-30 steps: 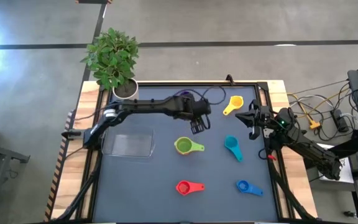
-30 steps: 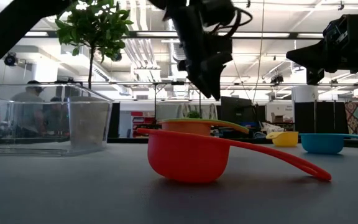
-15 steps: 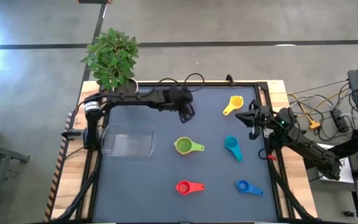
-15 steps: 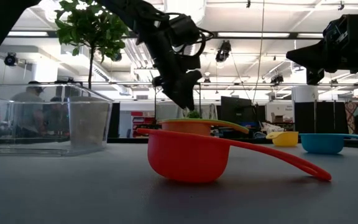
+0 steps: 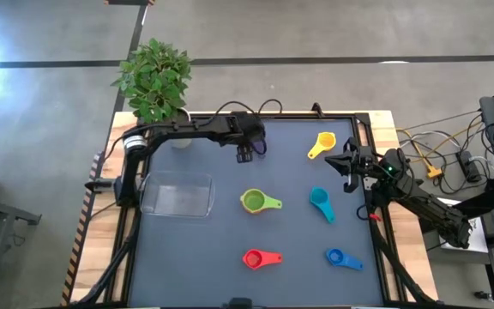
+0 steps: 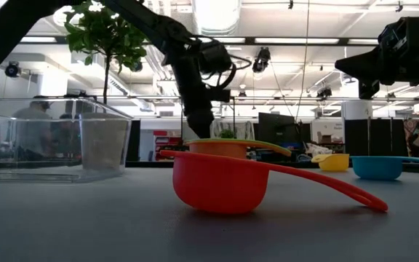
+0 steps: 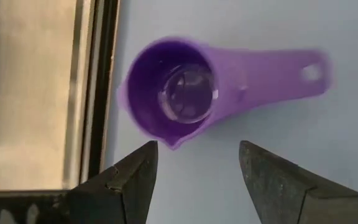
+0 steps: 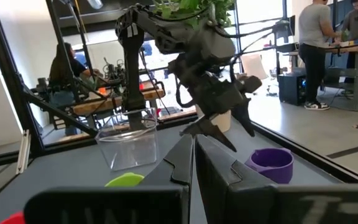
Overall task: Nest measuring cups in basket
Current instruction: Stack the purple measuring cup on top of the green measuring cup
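Observation:
A purple measuring cup (image 7: pixel 179 93) stands on its base on the grey mat near the table's far edge, its handle (image 7: pixel 291 71) lying flat. My left gripper (image 7: pixel 197 168) hangs open just above it, pointing steeply down, touching nothing; the high view shows my left gripper (image 5: pixel 245 154) left of the yellow cup. The clear basket (image 5: pixel 178 197) sits at the left. Yellow (image 5: pixel 322 143), green (image 5: pixel 258 202), teal (image 5: pixel 320 202), red (image 5: pixel 260 258) and blue (image 5: pixel 341 257) cups lie spread over the mat. My right gripper (image 5: pixel 347 167) waits shut at the right edge.
A potted plant (image 5: pixel 157 81) stands at the far left corner, close behind the left arm. A black frame rail (image 7: pixel 98 93) runs along the table edge beside the purple cup. Open mat lies between the basket and the green cup.
My left gripper has swung from above the table's middle toward the far left, sunk lower and rolled about its own line; it now hangs over the purple cup. Its fingers have stayed open. No cup has moved.

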You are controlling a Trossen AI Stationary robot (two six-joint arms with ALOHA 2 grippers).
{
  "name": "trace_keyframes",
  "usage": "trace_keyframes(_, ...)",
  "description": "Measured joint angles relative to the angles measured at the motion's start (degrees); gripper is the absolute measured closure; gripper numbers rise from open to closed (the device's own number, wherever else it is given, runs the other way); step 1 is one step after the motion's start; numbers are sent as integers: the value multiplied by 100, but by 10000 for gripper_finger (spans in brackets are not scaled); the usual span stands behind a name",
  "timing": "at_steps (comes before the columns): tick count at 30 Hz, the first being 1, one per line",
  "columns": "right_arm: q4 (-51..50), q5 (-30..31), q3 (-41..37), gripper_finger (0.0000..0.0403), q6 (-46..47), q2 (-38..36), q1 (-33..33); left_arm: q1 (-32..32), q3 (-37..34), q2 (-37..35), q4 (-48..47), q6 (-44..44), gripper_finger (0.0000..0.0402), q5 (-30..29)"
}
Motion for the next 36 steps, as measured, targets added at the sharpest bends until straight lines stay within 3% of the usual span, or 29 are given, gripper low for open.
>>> trace_keyframes(11, 4, -2, 0, 394, 0, 0, 1, 125, 491, 441, -115, 999, 199, 69)
trace_keyframes(15, 3, 2, -1, 394, 0, 0, -1, 243, 762, 702, -490, 1102, 210, 399)
trace_keyframes(22, 4, 0, -1, 394, 0, 0, 1, 339, 1378, 1223, -900, 1392, 244, 467)
trace_keyframes(26, 4, 1, -1, 394, 0, 0, 1, 373, 1815, 1526, -1175, 1368, 290, 485)
trace_keyframes(31, 4, 1, 0, 394, 0, 0, 1, 384, 2355, 1710, -1702, 818, 388, 479)
trace_keyframes(36, 5, 1, 0, 394, 0, 0, 1, 291, 3126, 1717, -2801, -1111, 399, 358)
